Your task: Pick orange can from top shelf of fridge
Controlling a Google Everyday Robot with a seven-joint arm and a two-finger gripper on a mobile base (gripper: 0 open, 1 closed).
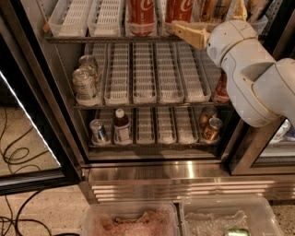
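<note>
On the top shelf [92, 39] of the fridge [184, 177], two red cans [140, 16] are seen at twelve o'clock, marked with Coca-Cola script. The gripper [191, 33] is held at one o'clock, just in front of the right one; it is almost fully open. The orange can [208, 9] is glimpsed just beyond it, its markings unreadable. With the cans so tightly spaced, a red can could be bumped or seized instead.
</note>
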